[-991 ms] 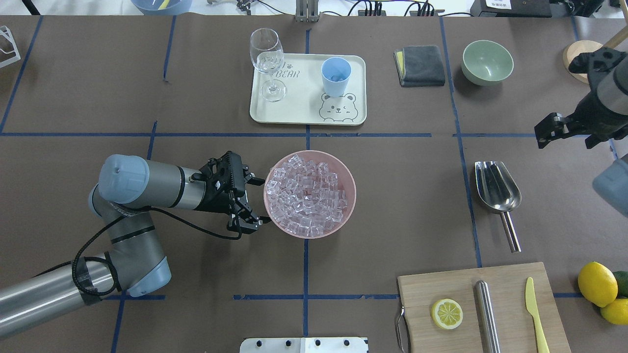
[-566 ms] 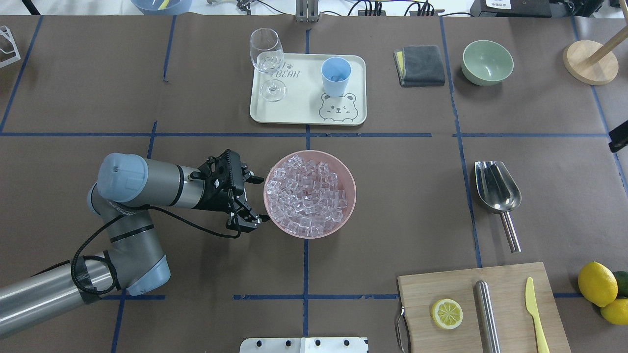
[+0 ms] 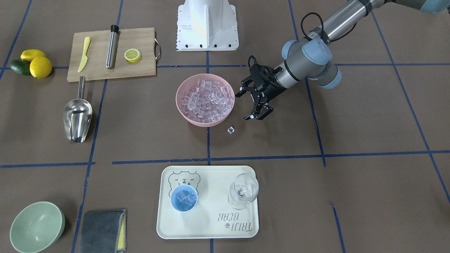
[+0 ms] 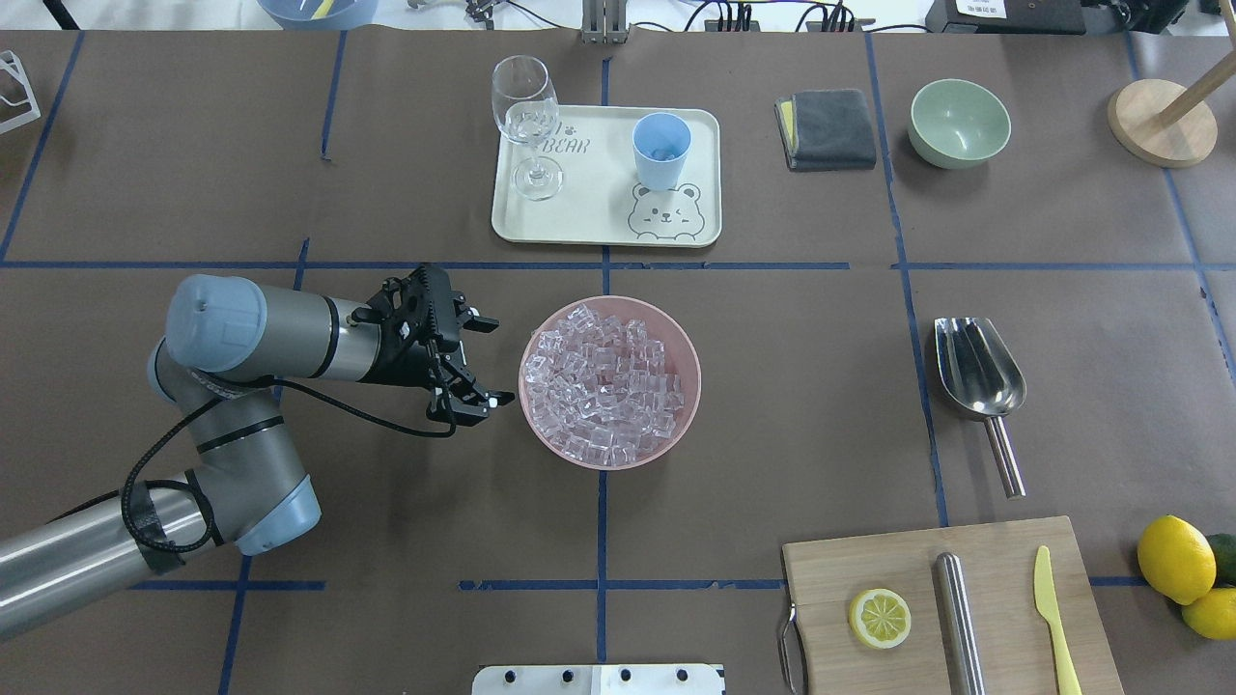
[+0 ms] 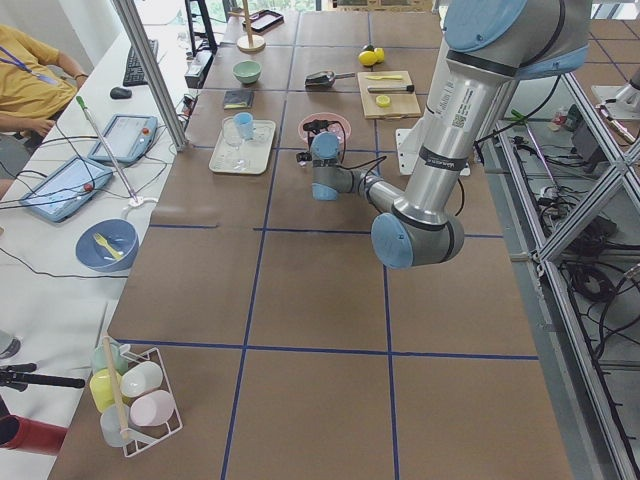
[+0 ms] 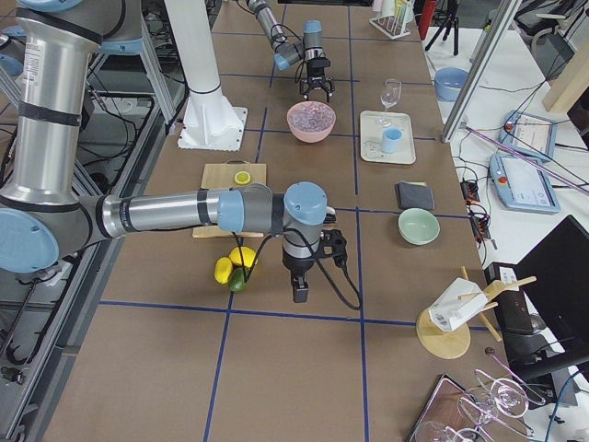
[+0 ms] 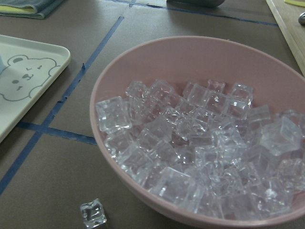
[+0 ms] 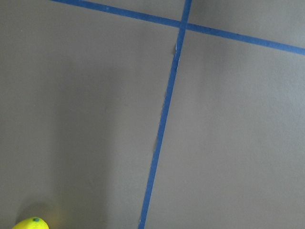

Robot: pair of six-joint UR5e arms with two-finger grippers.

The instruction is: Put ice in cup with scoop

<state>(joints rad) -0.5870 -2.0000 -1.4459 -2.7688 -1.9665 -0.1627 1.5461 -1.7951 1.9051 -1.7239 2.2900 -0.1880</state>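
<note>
The ice (image 4: 608, 381) fills a pink bowl (image 4: 688, 338) at mid-table. One loose cube (image 3: 230, 130) lies on the table beside the bowl and also shows in the left wrist view (image 7: 93, 213). The light-blue cup (image 4: 661, 150) stands on a cream tray (image 4: 589, 217) and holds a few cubes (image 3: 184, 198). The steel scoop (image 4: 977, 367) lies alone on the table, right of the bowl. My left gripper (image 4: 495, 362) is open and empty, just left of the bowl. My right gripper (image 6: 299, 290) shows only in the exterior right view, low beside the lemons; it is open and empty.
A stemmed glass (image 4: 526, 121) stands on the tray. A folded grey cloth (image 4: 826, 128) and a green bowl (image 4: 959, 123) are at the back right. A cutting board (image 4: 951, 608) holds a lemon half, a steel cylinder and a yellow knife. Lemons (image 4: 1175, 560) lie beside it.
My left gripper has drawn back to the left, away from the bowl's rim, still open. My right arm has left the overhead view at the right edge.
</note>
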